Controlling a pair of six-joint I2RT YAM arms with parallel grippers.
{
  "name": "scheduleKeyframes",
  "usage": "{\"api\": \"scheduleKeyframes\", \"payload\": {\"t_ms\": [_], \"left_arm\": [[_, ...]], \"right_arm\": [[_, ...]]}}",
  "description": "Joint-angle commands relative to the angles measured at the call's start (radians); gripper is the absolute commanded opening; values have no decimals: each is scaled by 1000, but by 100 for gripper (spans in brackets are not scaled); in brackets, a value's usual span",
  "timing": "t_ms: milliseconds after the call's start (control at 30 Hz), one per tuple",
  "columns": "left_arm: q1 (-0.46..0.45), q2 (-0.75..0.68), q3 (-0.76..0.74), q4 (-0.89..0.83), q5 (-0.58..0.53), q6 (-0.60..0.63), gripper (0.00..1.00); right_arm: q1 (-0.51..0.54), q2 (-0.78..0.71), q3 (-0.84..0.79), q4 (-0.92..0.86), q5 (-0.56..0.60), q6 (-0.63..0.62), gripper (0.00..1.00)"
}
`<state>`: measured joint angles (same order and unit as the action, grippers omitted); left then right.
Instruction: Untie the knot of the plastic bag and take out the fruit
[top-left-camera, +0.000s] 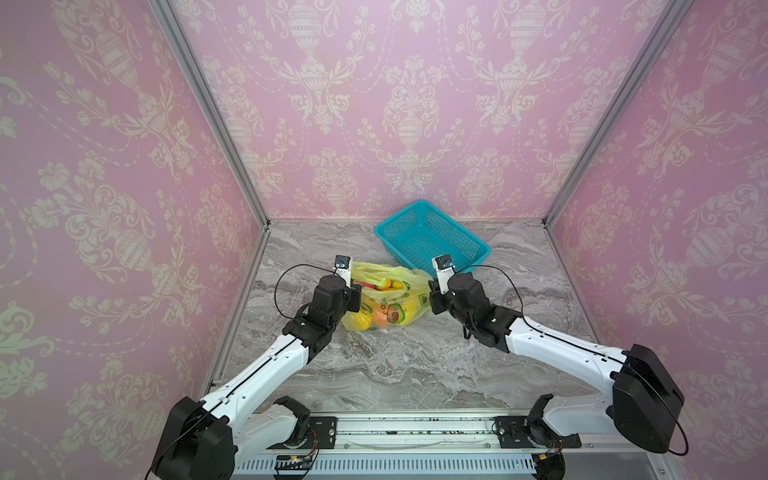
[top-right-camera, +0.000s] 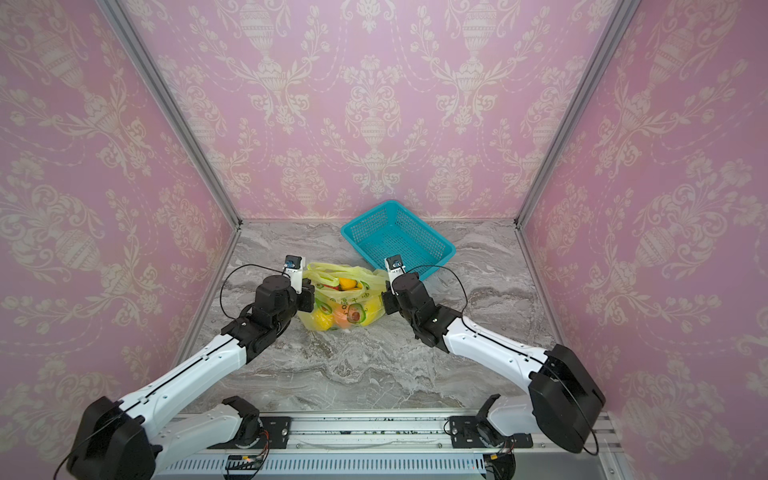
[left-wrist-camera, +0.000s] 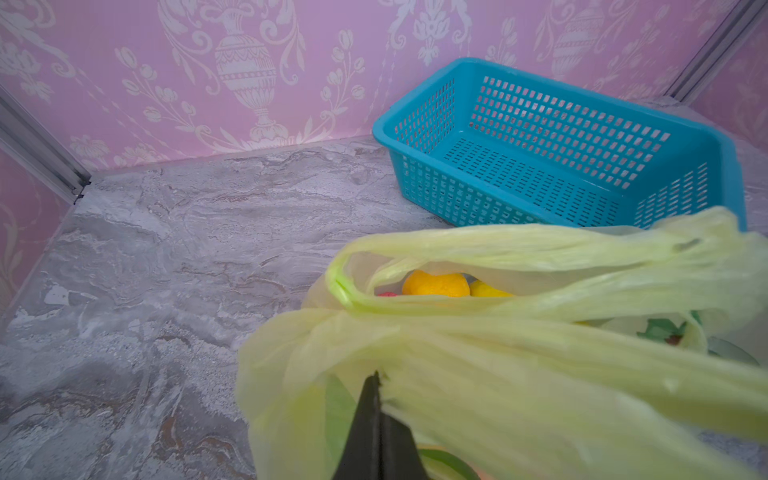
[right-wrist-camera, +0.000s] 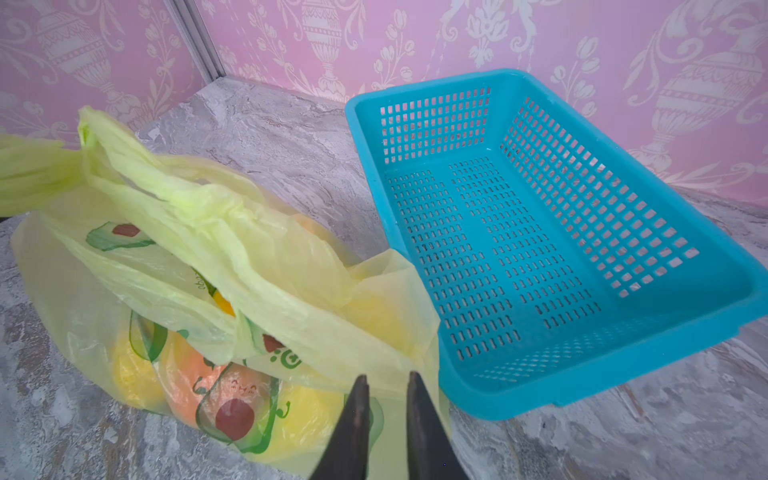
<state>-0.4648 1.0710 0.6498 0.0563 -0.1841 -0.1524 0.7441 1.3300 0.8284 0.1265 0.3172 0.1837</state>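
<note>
Lying on the bench (top-left-camera: 395, 374), the plastic bag (top-left-camera: 386, 309) has its film pinched in the left fingers (left-wrist-camera: 375, 399), pressed tight together. The right fingers (right-wrist-camera: 362, 395) stand narrowly apart at its edge; whether they grip, I cannot tell. Both top views hide the tips; the left wrist view shows the fruit (left-wrist-camera: 434, 284) through the bag's mouth. A teal basket (top-left-camera: 432, 237) sits just behind.

The translucent yellow-green plastic bag (top-left-camera: 409, 287) is sitting mid-table, mouth gaping open, the fruit (top-left-camera: 388, 284) showing orange, yellow and red inside.
</note>
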Motion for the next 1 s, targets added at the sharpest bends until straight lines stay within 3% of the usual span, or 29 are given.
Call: {"api": "scheduleKeyframes", "payload": {"t_ms": [0, 133, 267, 367, 500, 700, 800, 867, 967], "left_arm": [[6, -28, -25, 43, 70, -44, 0], [6, -22, -21, 48, 105, -47, 0], [6, -33, -25, 50, 113, -45, 0], [6, -56, -32, 50, 104, -48, 0], [6, -85, -40, 50, 107, -50, 0], [6, -122, -47, 47, 104, -50, 0], [6, -133, -49, 44, 96, -52, 0], [6, -139, -52, 46, 97, -52, 0], [7, -143, -55, 48, 92, -52, 0]], "right_arm": [[1, -46, -29, 57, -51, -27, 36], [49, -80, -25, 40, -65, -114, 60], [131, -62, 21, -14, 9, -211, 72], [176, 14, 82, -36, 39, -250, 76], [232, 158, 194, -33, 195, -311, 82], [233, 376, 335, 35, 344, -360, 84], [232, 453, 410, 75, 445, -382, 80], [226, 479, 443, 87, 492, -381, 70], [209, 475, 470, 76, 495, -347, 36]]}}
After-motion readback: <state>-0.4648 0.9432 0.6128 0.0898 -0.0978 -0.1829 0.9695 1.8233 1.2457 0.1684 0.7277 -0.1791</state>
